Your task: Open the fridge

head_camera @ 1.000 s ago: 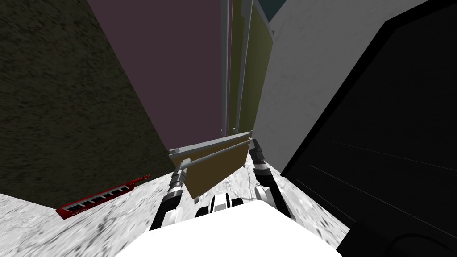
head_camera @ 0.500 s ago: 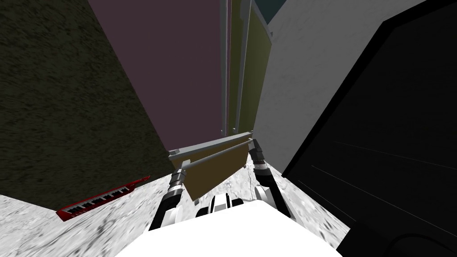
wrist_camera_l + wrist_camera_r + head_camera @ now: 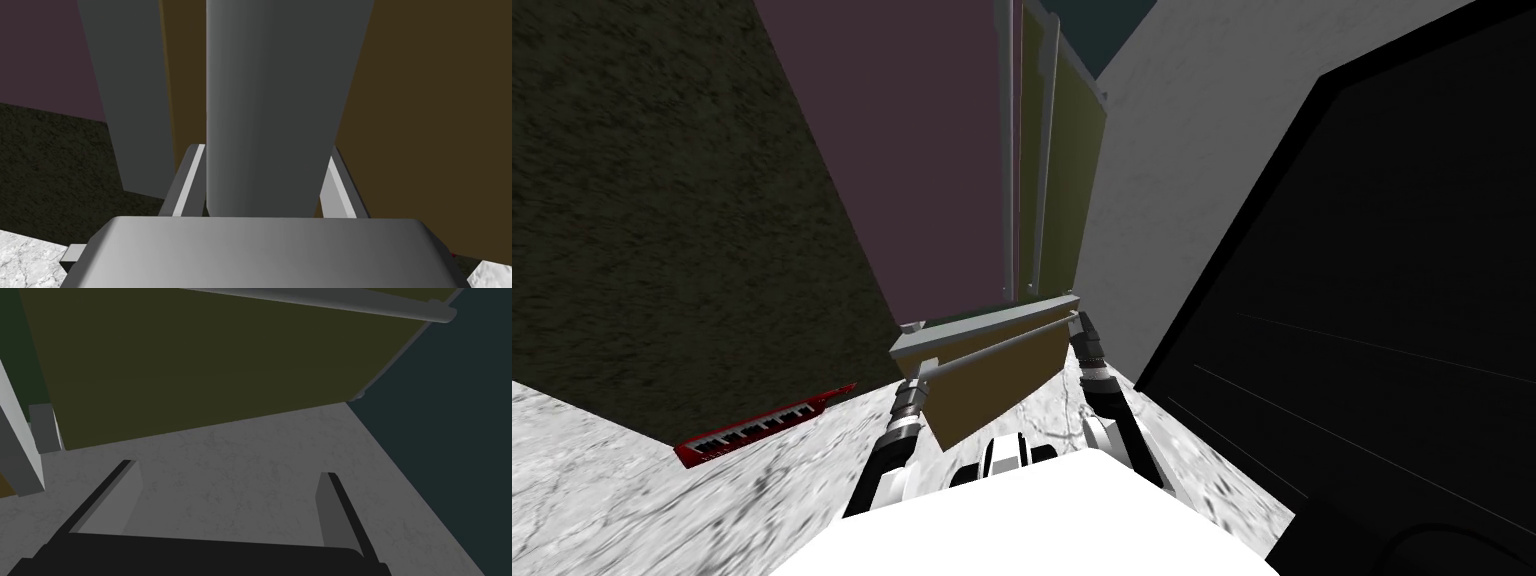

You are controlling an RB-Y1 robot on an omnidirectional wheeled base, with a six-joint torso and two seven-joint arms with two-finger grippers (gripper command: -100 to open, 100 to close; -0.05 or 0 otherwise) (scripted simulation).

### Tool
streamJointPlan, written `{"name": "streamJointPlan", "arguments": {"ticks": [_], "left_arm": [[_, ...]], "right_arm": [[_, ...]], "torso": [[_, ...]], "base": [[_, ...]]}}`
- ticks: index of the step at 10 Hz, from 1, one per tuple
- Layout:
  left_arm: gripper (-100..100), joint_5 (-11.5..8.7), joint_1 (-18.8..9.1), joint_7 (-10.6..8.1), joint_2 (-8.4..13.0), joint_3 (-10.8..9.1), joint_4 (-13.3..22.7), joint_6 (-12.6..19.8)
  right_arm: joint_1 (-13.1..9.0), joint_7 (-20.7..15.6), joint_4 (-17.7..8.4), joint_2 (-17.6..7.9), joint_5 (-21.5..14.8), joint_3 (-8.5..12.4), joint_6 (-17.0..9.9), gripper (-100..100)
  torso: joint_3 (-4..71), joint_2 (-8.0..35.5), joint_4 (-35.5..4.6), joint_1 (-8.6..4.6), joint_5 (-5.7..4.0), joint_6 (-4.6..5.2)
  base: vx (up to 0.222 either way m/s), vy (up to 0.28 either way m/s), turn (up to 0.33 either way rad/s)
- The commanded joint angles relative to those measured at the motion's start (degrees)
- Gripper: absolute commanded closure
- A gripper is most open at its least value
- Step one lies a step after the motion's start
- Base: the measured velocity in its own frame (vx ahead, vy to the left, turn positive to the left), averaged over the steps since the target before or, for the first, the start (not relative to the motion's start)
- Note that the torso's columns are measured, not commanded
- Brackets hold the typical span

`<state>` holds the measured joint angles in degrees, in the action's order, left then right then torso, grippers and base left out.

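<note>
The fridge has a tall purple door [image 3: 912,150] and a tall olive door [image 3: 1067,180] above a brown bottom drawer [image 3: 997,385] that stands pulled out towards me. A grey bar handle [image 3: 992,350] runs across the drawer front. My left gripper [image 3: 919,372] is at that bar's left end. In the left wrist view the bar [image 3: 275,100] fills the gap between the fingers [image 3: 187,185], which press its sides. My right gripper [image 3: 1078,322] hangs at the drawer's right end. It is open [image 3: 227,475] and holds nothing, facing the olive door [image 3: 200,363].
A red keyboard [image 3: 767,426] lies on the marbled floor [image 3: 592,480] at the left, at the foot of a dark rough wall [image 3: 642,220]. A white wall [image 3: 1192,130] flanks the fridge on the right, and a black area [image 3: 1392,300] lies beyond it.
The whole head view has shifted, so I have moved. The drawer keeps its place by my arms while the fridge doors recede, and more of its grey top shows.
</note>
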<state>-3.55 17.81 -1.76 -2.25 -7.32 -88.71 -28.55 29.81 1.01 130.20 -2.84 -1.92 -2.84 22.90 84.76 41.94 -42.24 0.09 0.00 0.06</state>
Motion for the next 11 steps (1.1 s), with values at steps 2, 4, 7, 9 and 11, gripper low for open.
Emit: {"name": "streamJointPlan", "arguments": {"ticks": [2, 4, 7, 9, 11], "left_arm": [[100, 0.14, 0.99, -0.10, -0.03, 0.57, -0.99, 0.28], [100, 0.24, 1.65, -0.16, -0.05, 0.95, -1.64, 0.46], [100, 0.33, 2.32, -0.21, -0.12, 1.26, -2.07, 0.27], [100, 0.41, 2.91, -0.27, -0.18, 1.60, -2.53, 0.16], [100, 0.45, 3.43, -0.32, -0.18, 1.81, -2.92, 0.10]], "right_arm": [[-0.01, 0.00, 0.00, 0.00, 0.00, 0.00, 0.00, 0], [-0.02, 0.00, 0.00, 0.01, 0.00, -0.01, 0.00, 0], [-0.01, 0.00, 0.00, 0.00, 0.00, 0.00, 0.00, 0], [-0.01, 0.00, 0.00, 0.00, 0.00, 0.00, 0.00, 0], [0.00, 0.00, 0.00, 0.00, 0.00, 0.00, 0.00, 0]], "torso": [[-0.21, 0.35, 0.05, -0.13, 0.07, -0.01], [-0.23, 0.34, 0.04, -0.10, 0.09, -0.01], [-0.09, 0.18, 0.05, -0.05, 0.06, -0.04], [-0.21, 0.34, 0.03, -0.05, 0.07, -0.04], [-0.03, 0.03, -0.02, 0.02, 0.01, -0.03]], "base": [[-0.183, -0.064, 0.009], [-0.201, -0.075, 0.010], [-0.147, -0.051, 0.008], [-0.176, -0.065, 0.006], [-0.104, -0.034, 0.006]]}}
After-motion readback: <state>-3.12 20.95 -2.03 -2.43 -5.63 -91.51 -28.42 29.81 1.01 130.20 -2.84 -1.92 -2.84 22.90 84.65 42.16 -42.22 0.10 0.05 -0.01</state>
